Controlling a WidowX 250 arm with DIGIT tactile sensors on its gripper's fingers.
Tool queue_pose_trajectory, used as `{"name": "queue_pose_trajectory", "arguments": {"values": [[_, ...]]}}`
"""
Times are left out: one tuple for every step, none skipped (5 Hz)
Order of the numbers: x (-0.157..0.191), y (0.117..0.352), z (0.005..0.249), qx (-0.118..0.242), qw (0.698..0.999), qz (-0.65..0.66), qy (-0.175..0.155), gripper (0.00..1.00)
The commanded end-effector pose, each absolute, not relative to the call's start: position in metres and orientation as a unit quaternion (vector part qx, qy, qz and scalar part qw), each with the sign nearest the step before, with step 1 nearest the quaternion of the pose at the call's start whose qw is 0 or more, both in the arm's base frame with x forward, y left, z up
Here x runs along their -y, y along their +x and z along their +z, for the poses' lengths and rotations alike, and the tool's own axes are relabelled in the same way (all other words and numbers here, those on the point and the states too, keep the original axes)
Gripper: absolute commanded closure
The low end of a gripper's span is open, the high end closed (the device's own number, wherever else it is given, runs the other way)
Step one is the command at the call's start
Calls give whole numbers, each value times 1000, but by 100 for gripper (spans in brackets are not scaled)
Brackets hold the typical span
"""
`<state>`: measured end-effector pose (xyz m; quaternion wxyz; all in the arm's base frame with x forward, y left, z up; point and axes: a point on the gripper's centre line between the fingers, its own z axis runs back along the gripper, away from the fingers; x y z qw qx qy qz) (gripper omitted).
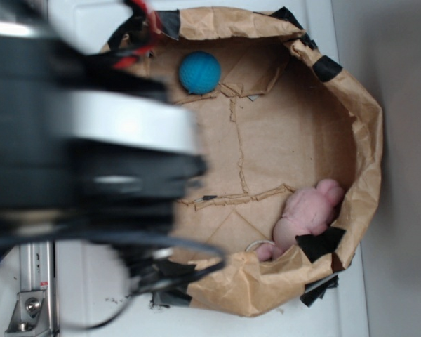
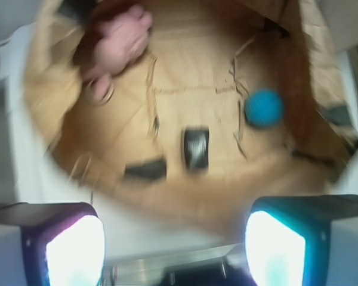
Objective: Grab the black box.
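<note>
Lying on the floor of the brown paper-walled enclosure (image 2: 48, 107), the small glossy black box with rounded corners (image 2: 196, 148) sits near the middle of the wrist view, upright on its patch of crumpled paper and touched by nothing. The robot's gripper (image 2: 175, 250) hangs above and back from it, outside the near paper wall, with its two glowing pads (image 2: 75, 250) spread wide at the bottom corners of the wrist view; the fingers are parted and hold nothing. The box lies ahead of the gap between them, a little toward the right-hand pad, well apart from both. The wrist view is smeared with blur, so fine detail of the box cannot be made out.

Just beside the box, to its left in that view, lies a flat black tape patch (image 2: 145, 169). A round blue ball (image 2: 264, 108) rests up and to the right, near the box but apart from it. A soft pink plush toy (image 2: 116, 44) sits in the far left corner against the wall, with a pale ring (image 2: 100, 90) at its lower edge.

From the exterior camera the blurred black and silver robot arm (image 1: 84, 154) fills the left half and hides the box entirely; only the ball, the plush toy and black tape strips on the paper rim (image 1: 321, 244) show.
</note>
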<state>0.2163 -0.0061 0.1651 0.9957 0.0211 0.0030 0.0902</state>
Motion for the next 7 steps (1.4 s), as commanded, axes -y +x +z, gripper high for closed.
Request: {"name": "queue_pose_trajectory", "arguments": {"values": [[-29,215,99,-33,997,41,53,0],[-34,193,70,-37,999,12,21,0],[-28,187,36,-40,998,32,34,0],[-26,211,14,-4,1000,-6,0,0],[-19,233,10,-5,1000,-2,-6,0],[-20,236,27,0,1000,10,-12,100],[-30,236,69,18,1000,22,11,100]]}}
